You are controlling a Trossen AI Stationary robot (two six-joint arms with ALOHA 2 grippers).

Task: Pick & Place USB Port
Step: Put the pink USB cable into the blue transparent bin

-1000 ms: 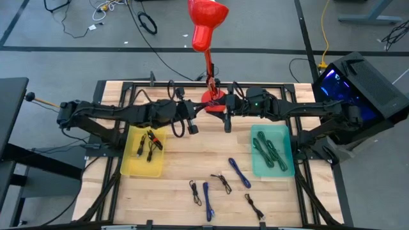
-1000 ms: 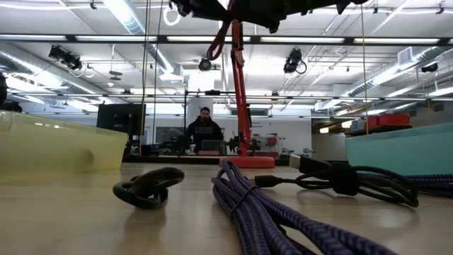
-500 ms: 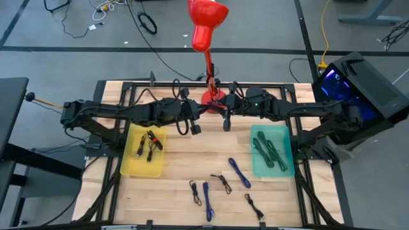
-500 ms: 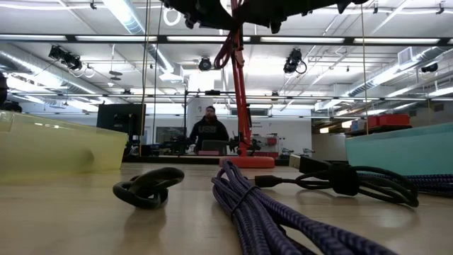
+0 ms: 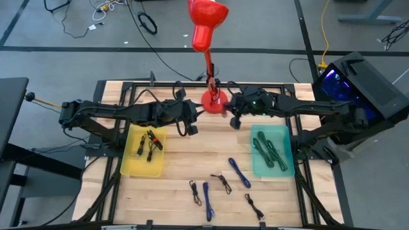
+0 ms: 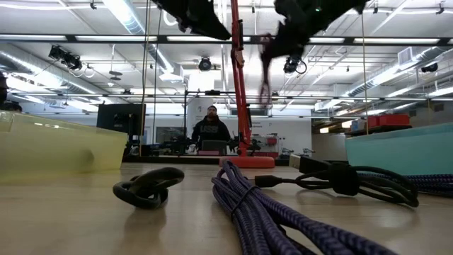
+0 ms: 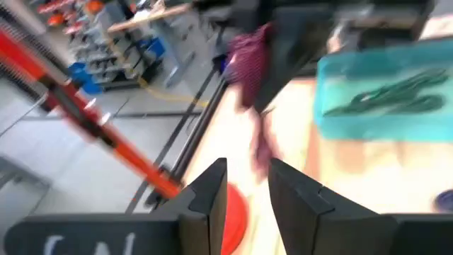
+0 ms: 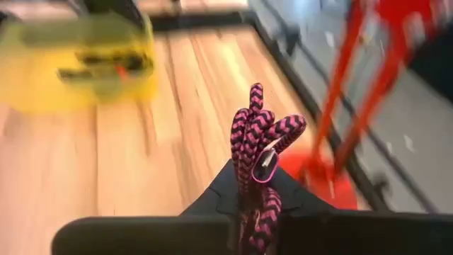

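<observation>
The pink braided USB cable (image 8: 256, 152) is a folded bundle pinched between the right gripper's (image 8: 249, 195) closed fingers, loops and plug standing just past the tips. It looks light, soft and floppy; holding the bundle's middle keeps it together. The left gripper (image 7: 244, 185) hangs nearby, fingers parted, apparently empty.

No readable text, label, brand, number or sign is found in any view. Pale marks that may be letters are seen on the left gripper's (image 7: 244, 185) dark body in the left wrist view, but they are cut off at the edge and blurred, so nothing can be made out.
</observation>
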